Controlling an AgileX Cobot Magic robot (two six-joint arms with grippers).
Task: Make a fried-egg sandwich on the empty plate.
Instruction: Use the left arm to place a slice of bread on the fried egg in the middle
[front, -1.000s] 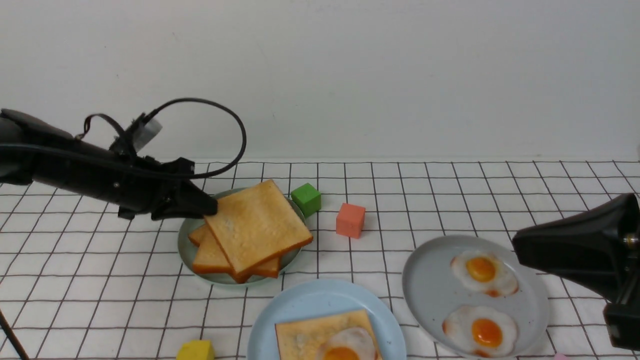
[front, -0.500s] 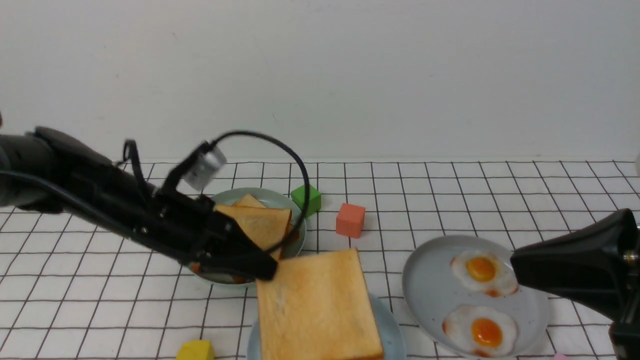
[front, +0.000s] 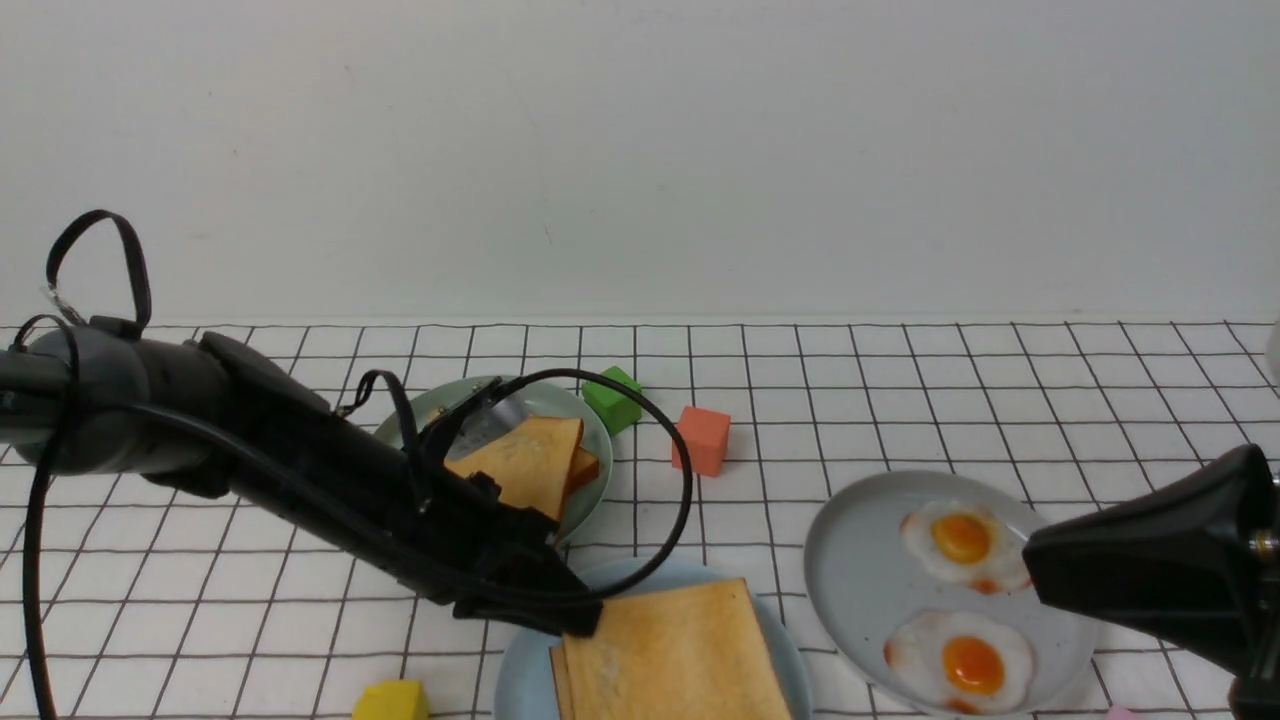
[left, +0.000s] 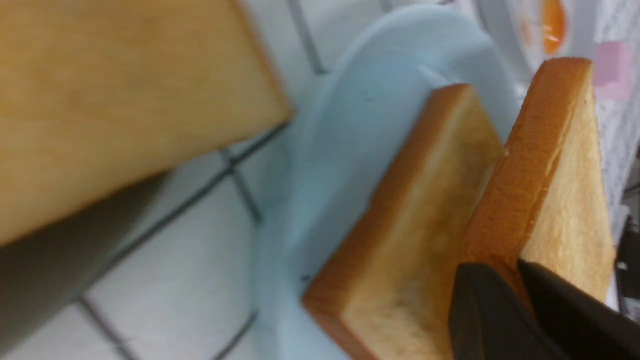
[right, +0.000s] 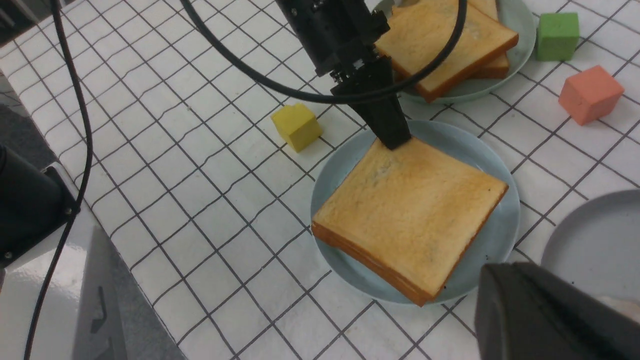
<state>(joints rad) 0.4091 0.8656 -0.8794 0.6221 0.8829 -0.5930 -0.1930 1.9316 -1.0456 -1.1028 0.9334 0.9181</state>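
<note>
Pinching the top slice (right: 415, 210) by one corner, my left fingers (right: 389, 125) are clamped on it so it settles square over the fried-egg sandwich (right: 372, 262). That sits on the sky-blue plate (right: 467, 147), just beyond those fingertips, with any egg hidden underneath. A corner grip, I judge, lets the slice lie flat. My right fingers (front: 1100, 560), closed on nothing, hang high up, beside the grey plate (front: 860, 560).

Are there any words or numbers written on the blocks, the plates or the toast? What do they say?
None: no words, numbers or signs can be read anywhere. The green block, orange-pink block and yellow block are plain, and so are the sky-blue plate, grey plate and top toast slice.
</note>
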